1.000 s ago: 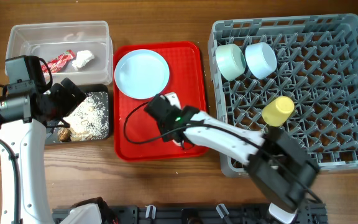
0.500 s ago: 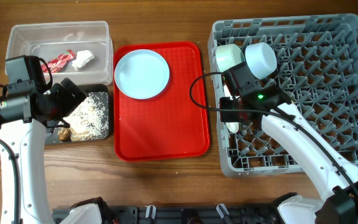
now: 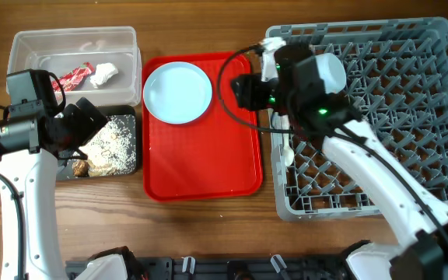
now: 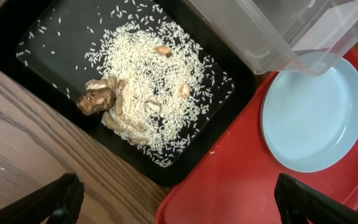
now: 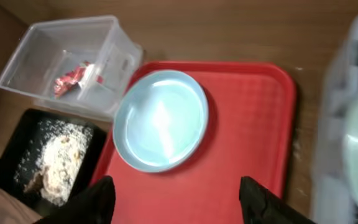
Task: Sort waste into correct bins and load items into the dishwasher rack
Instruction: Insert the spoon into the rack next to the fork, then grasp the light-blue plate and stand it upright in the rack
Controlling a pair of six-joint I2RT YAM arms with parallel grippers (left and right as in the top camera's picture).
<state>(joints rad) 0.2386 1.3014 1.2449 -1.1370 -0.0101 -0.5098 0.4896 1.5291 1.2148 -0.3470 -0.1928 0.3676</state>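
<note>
Overhead: right arm above rack edge, plate on red tray

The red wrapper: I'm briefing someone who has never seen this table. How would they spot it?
Find the flat red serving tray mid-table; the clear plastic tub stands just left of its far end, beyond the black tray. The wrapper lies inside that tub beside a crumpled white scrap, and it is the only red, printed piece there.
</note>
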